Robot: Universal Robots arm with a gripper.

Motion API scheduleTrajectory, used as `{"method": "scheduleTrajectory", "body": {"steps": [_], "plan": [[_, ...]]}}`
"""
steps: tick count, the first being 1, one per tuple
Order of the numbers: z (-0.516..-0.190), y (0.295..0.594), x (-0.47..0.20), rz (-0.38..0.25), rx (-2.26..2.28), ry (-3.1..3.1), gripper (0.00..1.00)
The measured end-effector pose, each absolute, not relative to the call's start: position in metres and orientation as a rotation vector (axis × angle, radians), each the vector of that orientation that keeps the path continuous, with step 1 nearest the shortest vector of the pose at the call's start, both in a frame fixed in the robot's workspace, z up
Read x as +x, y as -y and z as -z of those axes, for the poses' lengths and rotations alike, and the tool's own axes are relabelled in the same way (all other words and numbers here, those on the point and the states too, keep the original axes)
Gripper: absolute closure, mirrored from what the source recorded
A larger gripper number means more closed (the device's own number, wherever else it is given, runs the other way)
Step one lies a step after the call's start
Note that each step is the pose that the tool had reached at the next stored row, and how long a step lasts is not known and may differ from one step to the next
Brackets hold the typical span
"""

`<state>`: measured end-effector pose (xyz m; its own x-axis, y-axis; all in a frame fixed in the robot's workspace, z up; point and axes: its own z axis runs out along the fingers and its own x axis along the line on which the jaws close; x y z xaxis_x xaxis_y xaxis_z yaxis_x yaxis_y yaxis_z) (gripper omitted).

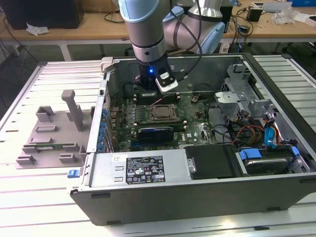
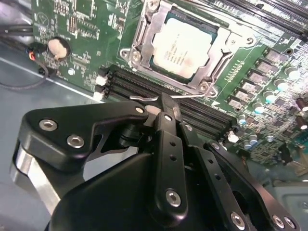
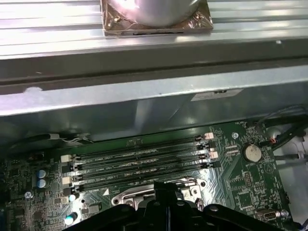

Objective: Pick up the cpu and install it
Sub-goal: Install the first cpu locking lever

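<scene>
While the arm reaches down into the open computer case [image 1: 197, 192], its gripper [image 2: 163, 103] hangs above the motherboard [image 1: 192, 116], over the rows of memory slots [image 3: 139, 161] that run just beside the processor socket [image 2: 185, 48]. In the second wrist view the fingers [image 2: 168, 113] stand pressed together with nothing between them. The cpu [image 2: 182, 42] lies flat in the socket, its silver top framed on all sides by the metal bracket, and it sits apart from the gripper's tips, with the slots between. In the exterior view the socket [image 1: 161, 112] shows near the middle of the board, with the black expansion card [image 1: 155, 132] just beside it toward the case's near wall. Room above the socket is open; the case's far wall [image 3: 154, 96] stands near behind the slots. Outside the case, at the exterior view's left, a grey parts fixture [image 1: 52, 136] rests on the slatted table [image 1: 39, 197].
</scene>
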<state>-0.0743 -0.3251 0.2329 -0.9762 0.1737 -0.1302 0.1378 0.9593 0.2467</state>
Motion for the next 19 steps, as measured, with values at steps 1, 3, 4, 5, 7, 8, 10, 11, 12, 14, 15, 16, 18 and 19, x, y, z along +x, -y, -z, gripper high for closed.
{"method": "scheduleTrajectory", "body": {"steps": [1, 3, 4, 5, 7, 8, 10, 11, 12, 14, 15, 16, 18, 19], "plan": [[-0.232, 0.325, -0.074, -0.353, 0.248, -2.958, 0.89], [-0.231, 0.325, -0.074, -0.343, 0.272, -2.955, 0.89], [-0.230, 0.325, -0.074, -0.336, 0.283, -2.953, 0.89], [-0.230, 0.325, -0.074, -0.330, 0.293, -2.952, 0.89], [-0.229, 0.324, -0.074, -0.326, 0.302, -2.951, 0.89], [-0.228, 0.322, -0.074, -0.326, 0.306, -2.950, 0.89], [-0.227, 0.320, -0.074, -0.325, 0.310, -2.949, 0.89], [-0.226, 0.317, -0.074, -0.325, 0.311, -2.948, 0.89], [-0.225, 0.316, -0.074, -0.325, 0.312, -2.948, 0.89], [-0.220, 0.316, -0.074, -0.325, 0.314, -2.948, 0.89], [-0.219, 0.316, -0.074, -0.325, 0.315, -2.947, 0.89], [-0.218, 0.316, -0.074, -0.325, 0.316, -2.947, 0.89], [-0.215, 0.316, -0.073, -0.325, 0.321, -2.946, 0.89], [-0.215, 0.316, -0.073, -0.324, 0.322, -2.946, 0.89]]}}
